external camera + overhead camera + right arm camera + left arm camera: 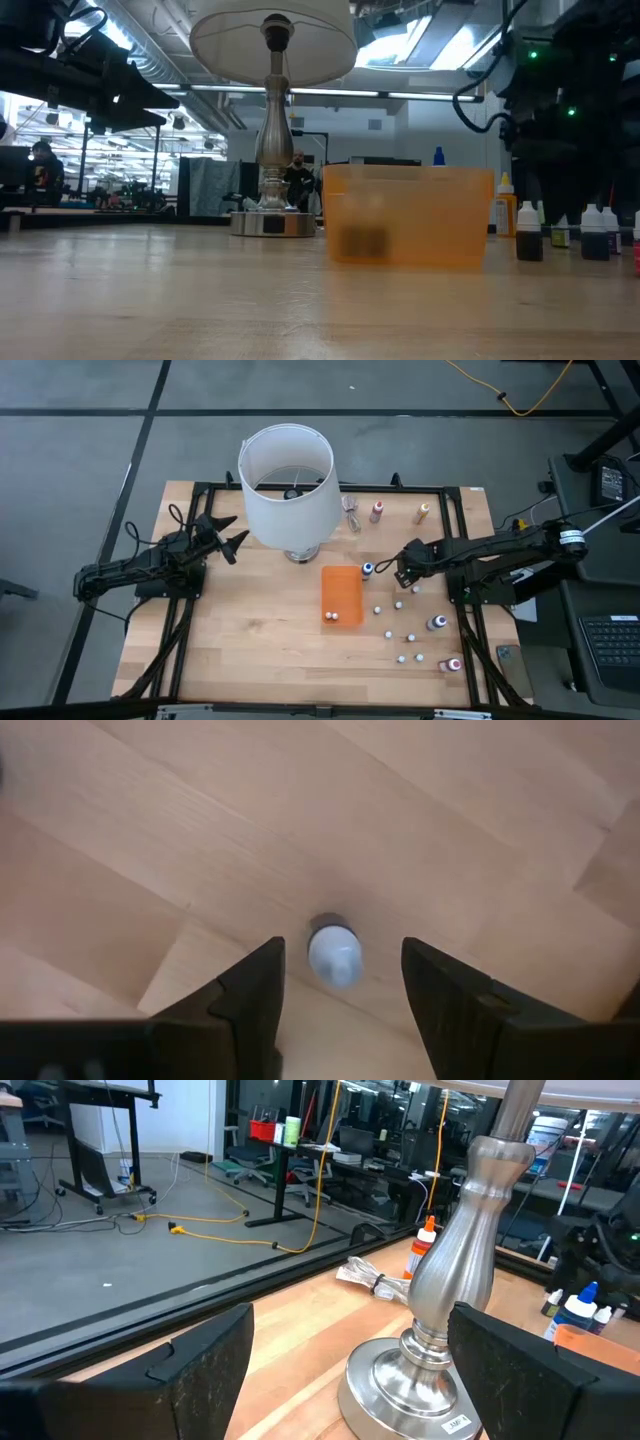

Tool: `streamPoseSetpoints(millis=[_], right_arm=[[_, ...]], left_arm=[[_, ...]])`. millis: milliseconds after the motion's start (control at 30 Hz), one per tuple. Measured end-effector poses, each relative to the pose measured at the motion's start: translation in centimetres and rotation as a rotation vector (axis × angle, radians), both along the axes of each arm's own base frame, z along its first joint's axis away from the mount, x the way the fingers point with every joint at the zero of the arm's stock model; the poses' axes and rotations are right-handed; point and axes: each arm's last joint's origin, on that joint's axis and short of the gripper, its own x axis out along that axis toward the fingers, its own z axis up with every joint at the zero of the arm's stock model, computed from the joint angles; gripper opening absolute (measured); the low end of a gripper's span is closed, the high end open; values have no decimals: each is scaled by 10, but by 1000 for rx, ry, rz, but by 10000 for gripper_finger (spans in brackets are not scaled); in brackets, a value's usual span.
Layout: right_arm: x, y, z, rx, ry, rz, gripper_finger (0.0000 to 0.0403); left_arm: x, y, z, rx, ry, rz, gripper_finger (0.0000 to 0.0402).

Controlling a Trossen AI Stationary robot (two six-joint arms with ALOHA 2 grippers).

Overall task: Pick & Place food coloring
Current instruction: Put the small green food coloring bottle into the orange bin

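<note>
Hovering over the tabletop's right half, the right gripper (340, 995) is holding parted jaws astride one white-capped bottle (333, 952) — untouched; left gripper (350, 1370) is waiting open.

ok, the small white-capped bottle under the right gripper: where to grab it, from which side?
Come straight down on the bottle: it stands upright alone on the table. Close on the narrow cap and neck. The right gripper hangs open above, fingers either side.

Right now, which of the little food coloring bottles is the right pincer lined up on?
The white-capped bottle standing alone on bare wood directly between the right pincer's open fingers, seen cap-up from above. The other bottles stand off to the side, none between the fingers.
</note>
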Motion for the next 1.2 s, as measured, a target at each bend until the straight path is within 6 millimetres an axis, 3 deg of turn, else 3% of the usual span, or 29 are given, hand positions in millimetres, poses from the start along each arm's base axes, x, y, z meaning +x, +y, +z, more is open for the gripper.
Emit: streamPoseSetpoints(millis=[233, 767, 1000, 1200], right_arm=[[2, 0, -1, -3, -25, 6, 189], [3, 0, 0, 2, -26, 23, 62], [7, 1, 13, 15, 2, 95, 65], [23, 8, 32, 15, 26, 197, 60]], left_arm=[[0, 0, 0, 0, 0, 0, 322], [0, 0, 0, 0, 0, 0, 322], [0, 0, 0, 0, 0, 0, 322], [0, 0, 0, 0, 0, 0, 322]])
